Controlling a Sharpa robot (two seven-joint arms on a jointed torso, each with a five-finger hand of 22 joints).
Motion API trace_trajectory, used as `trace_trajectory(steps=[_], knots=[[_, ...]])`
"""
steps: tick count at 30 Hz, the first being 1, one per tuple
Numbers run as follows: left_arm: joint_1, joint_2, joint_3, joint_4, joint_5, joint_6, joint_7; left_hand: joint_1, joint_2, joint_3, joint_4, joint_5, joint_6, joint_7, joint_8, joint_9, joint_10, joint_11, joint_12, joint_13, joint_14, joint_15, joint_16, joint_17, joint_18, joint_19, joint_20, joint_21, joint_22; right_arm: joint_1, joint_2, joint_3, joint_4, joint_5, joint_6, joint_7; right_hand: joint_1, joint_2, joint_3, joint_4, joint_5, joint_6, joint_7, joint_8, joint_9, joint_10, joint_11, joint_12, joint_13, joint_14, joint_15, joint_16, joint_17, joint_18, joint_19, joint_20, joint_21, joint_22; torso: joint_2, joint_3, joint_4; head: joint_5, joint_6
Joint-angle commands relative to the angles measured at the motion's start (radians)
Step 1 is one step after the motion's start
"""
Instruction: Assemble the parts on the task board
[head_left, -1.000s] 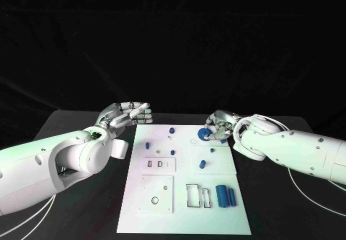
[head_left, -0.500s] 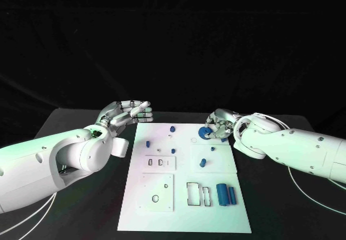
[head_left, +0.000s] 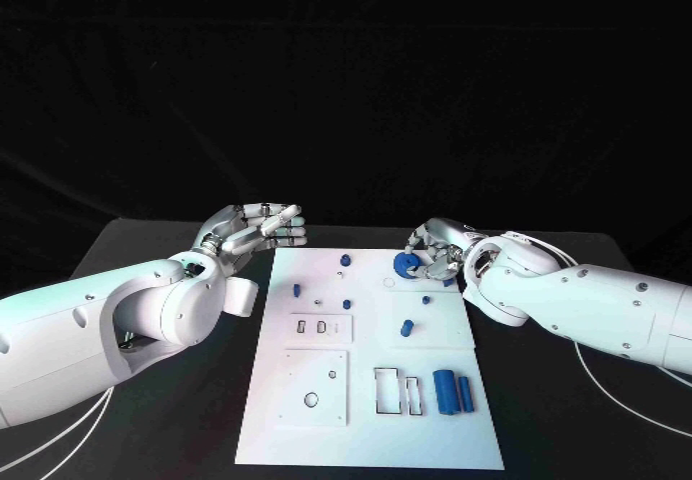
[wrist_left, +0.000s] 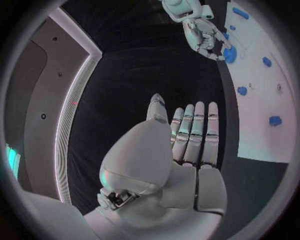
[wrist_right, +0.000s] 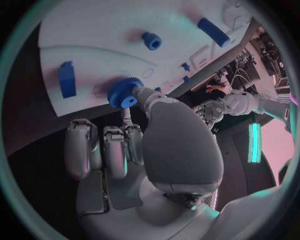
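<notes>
Right hand (head_left: 437, 252) pinches a ridged blue gear (wrist_right: 125, 92).

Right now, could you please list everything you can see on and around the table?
Task board: one, white, middle of the black table.
Blue gear: one, at the board's far right, held by the right hand.
Small blue parts: several, scattered over the board's far half.
Blue cylinders: two, side by side at the board's near right.
Table: one, black, under the board.
Left hand: silver, raised off the board's far left corner, holding nothing, fingers together.
Right hand: silver, at the board's far right, gripping the gear.
</notes>
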Motion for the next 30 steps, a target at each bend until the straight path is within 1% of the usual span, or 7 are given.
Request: trace_trajectory(steps=[1, 4, 7, 11, 19, 26, 30], knots=[[0.001, 0.002, 0.001, 0.000, 0.001, 0.017, 0.004, 0.004, 0.009, -0.007, -0.001, -0.003, -0.002, 0.015, -0.003, 0.001, 0.001, 0.004, -0.004, 0.002, -0.008, 0.001, -0.003, 0.001, 0.011, 0.003, 0.005, -0.002, -0.001, 0.003, -0.005, 0.002, 0.039, -0.079, -0.102, 0.028, -0.017, 0.003, 0.009, -0.003, 0.001, 0.059, -0.029, 0.006, 0.007, 0.008, -0.004, 0.000, 0.110, 0.103, -0.005, 0.004, 0.249, -0.012, 0.005, -0.001, 0.004, 0.067, -0.001, -0.0003, 0.0004, 0.001, 0.001], [0.001, 0.003, 0.001, -0.001, 0.001, 0.017, 0.004, 0.004, 0.009, -0.007, -0.001, -0.003, -0.002, 0.015, -0.003, 0.001, 0.001, 0.004, -0.004, 0.002, -0.008, 0.001, -0.003, 0.001, 0.011, 0.003, 0.005, -0.002, -0.001, 0.010, -0.006, 0.003, 0.078, -0.116, -0.123, 0.025, -0.020, -0.003, 0.015, -0.006, 0.006, 0.060, -0.029, 0.003, 0.007, 0.007, -0.005, -0.002, 0.108, 0.103, -0.006, 0.004, 0.250, -0.013, 0.006, -0.001, 0.005, 0.068, 0.000, -0.0005, 0.0015, 0.003, 0.003], [0.001, 0.004, 0.001, -0.001, 0.001, 0.017, 0.004, 0.004, 0.009, -0.007, -0.001, -0.003, -0.002, 0.015, -0.003, 0.001, 0.001, 0.004, -0.004, 0.002, -0.008, 0.001, -0.003, 0.001, 0.011, 0.003, 0.005, -0.002, -0.001, 0.015, 0.006, 0.003, 0.110, -0.157, -0.123, 0.012, -0.026, -0.009, 0.017, -0.007, 0.005, 0.059, -0.028, 0.001, 0.007, 0.007, -0.004, -0.002, 0.109, 0.103, -0.006, 0.005, 0.251, -0.014, 0.007, -0.002, 0.007, 0.071, 0.000, -0.0014, 0.0023, 0.003, 0.003], [0.001, 0.006, 0.001, -0.002, 0.001, 0.017, 0.005, 0.005, 0.012, -0.007, -0.001, -0.003, -0.002, 0.015, -0.003, 0.001, 0.001, 0.004, -0.005, 0.002, -0.008, 0.001, -0.004, 0.002, 0.011, 0.003, 0.005, -0.002, -0.002, 0.018, 0.038, 0.003, 0.120, -0.179, -0.113, -0.010, -0.035, -0.015, 0.020, -0.005, 0.002, 0.058, -0.027, -0.002, 0.007, 0.005, -0.003, -0.005, 0.105, 0.102, -0.006, 0.004, 0.247, -0.013, 0.007, -0.002, 0.006, 0.071, 0.000, -0.0010, 0.0011, 0.008, 0.001], [0.001, 0.009, 0.001, -0.001, 0.001, 0.018, 0.007, 0.005, 0.012, -0.008, -0.001, -0.003, -0.002, 0.015, -0.003, 0.001, 0.001, 0.004, -0.005, 0.002, -0.008, 0.002, -0.005, 0.002, 0.011, 0.003, 0.005, -0.002, -0.002, 0.007, 0.133, -0.003, 0.075, -0.235, -0.106, -0.063, -0.038, -0.018, 0.025, -0.007, 0.006, 0.055, -0.027, -0.007, 0.006, 0.003, -0.003, -0.007, 0.103, 0.102, -0.005, 0.004, 0.247, -0.014, 0.007, -0.002, 0.006, 0.071, 0.002, -0.0026, 0.0015, 0.015, -0.004], [0.001, 0.011, 0.001, -0.001, 0.001, 0.018, 0.007, 0.005, 0.012, -0.008, -0.001, -0.003, -0.002, 0.015, -0.003, 0.001, 0.001, 0.004, -0.005, 0.002, -0.008, 0.002, -0.005, 0.002, 0.011, 0.003, 0.005, -0.002, -0.002, -0.019, 0.195, -0.006, 0.024, -0.264, -0.094, -0.080, -0.038, -0.019, 0.026, -0.008, 0.009, 0.055, -0.027, -0.008, 0.005, 0.003, -0.003, -0.007, 0.104, 0.102, -0.005, 0.004, 0.247, -0.014, 0.007, -0.002, 0.006, 0.072, 0.004, -0.0014, 0.0041, 0.014, -0.007], [0.001, 0.012, 0.001, -0.001, 0.001, 0.018, 0.007, 0.005, 0.012, -0.008, -0.001, -0.003, -0.002, 0.015, -0.003, 0.001, 0.001, 0.004, -0.005, 0.002, -0.008, 0.002, -0.005, 0.002, 0.011, 0.003, 0.005, -0.002, -0.002, -0.032, 0.216, -0.006, 0.005, -0.283, -0.088, -0.081, -0.042, -0.021, 0.030, -0.009, 0.013, 0.053, -0.025, -0.011, 0.005, 0.003, -0.002, -0.008, 0.103, 0.102, -0.005, 0.003, 0.247, -0.013, 0.007, -0.001, 0.005, 0.071, 0.003, -0.0004, 0.0030, 0.017, -0.008]])
